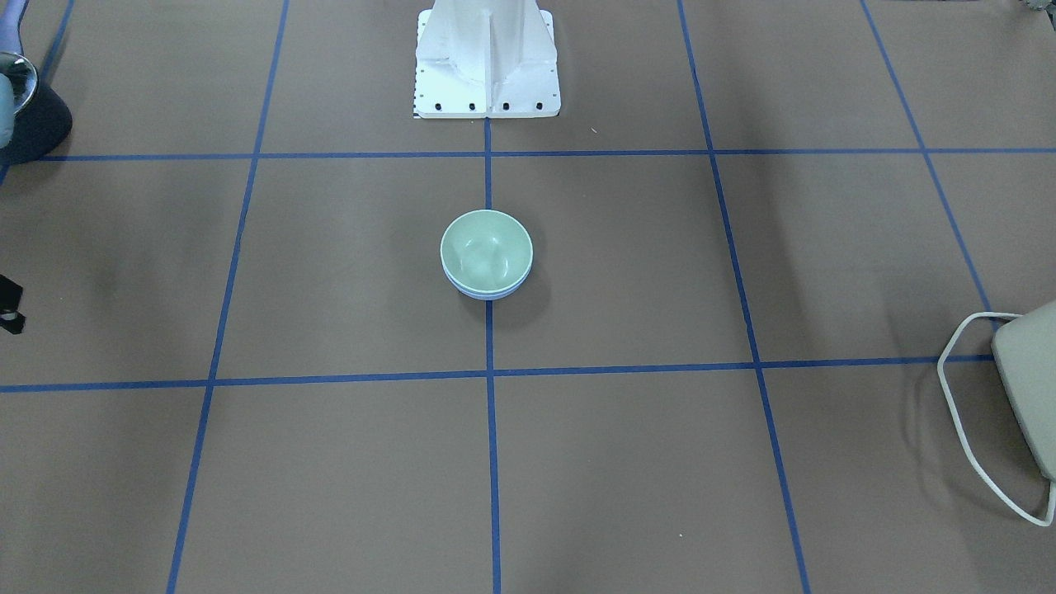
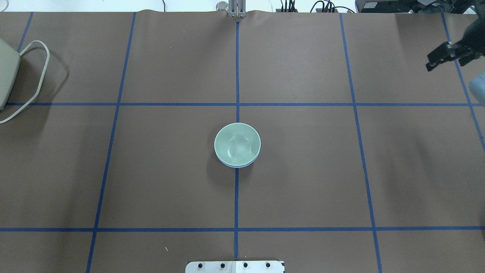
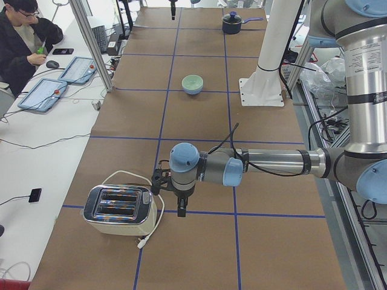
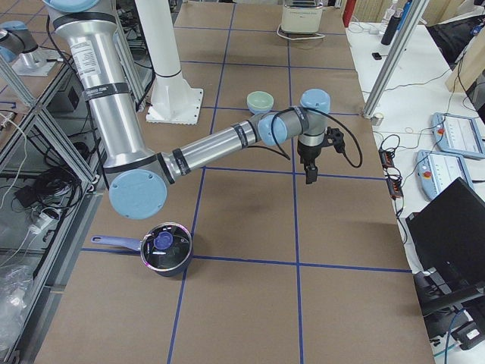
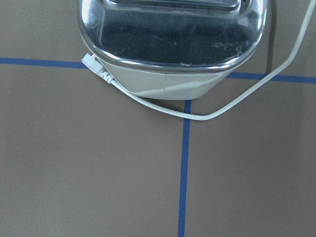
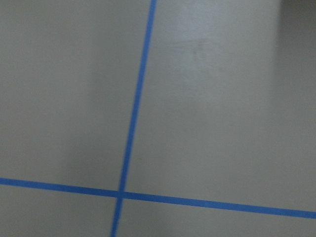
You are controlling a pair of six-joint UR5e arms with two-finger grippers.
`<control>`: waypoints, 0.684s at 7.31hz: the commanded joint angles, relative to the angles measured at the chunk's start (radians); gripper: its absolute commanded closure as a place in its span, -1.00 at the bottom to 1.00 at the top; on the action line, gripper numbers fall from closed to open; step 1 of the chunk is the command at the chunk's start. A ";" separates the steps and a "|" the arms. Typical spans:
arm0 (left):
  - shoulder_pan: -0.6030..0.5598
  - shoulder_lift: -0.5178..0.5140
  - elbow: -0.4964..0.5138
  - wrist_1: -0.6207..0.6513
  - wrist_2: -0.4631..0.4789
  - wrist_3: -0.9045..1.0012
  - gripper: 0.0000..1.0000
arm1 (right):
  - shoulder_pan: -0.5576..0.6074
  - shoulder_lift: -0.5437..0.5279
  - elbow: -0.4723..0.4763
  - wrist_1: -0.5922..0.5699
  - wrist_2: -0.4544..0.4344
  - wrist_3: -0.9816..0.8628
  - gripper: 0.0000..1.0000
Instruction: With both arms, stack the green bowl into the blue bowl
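The green bowl (image 1: 487,252) sits nested inside the blue bowl (image 1: 487,294) at the table's centre; only a thin blue rim shows under it. The stack also shows in the overhead view (image 2: 237,143). My right gripper (image 2: 430,66) hovers far off, near the table's far right corner, empty, and is open. It points down in the exterior right view (image 4: 309,179). My left gripper (image 3: 181,212) hangs beside the toaster, far from the bowls. It shows only in the exterior left view, and it is open.
A toaster (image 3: 118,208) with a loose white cord (image 5: 163,106) stands at the table's left end. A dark pot with a lid (image 4: 167,249) stands at the right end. The white base pedestal (image 1: 487,58) is behind the bowls.
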 commanded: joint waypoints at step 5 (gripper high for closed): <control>-0.002 -0.012 0.027 0.073 -0.015 0.139 -0.98 | 0.180 -0.263 -0.009 -0.141 -0.005 -0.355 -1.00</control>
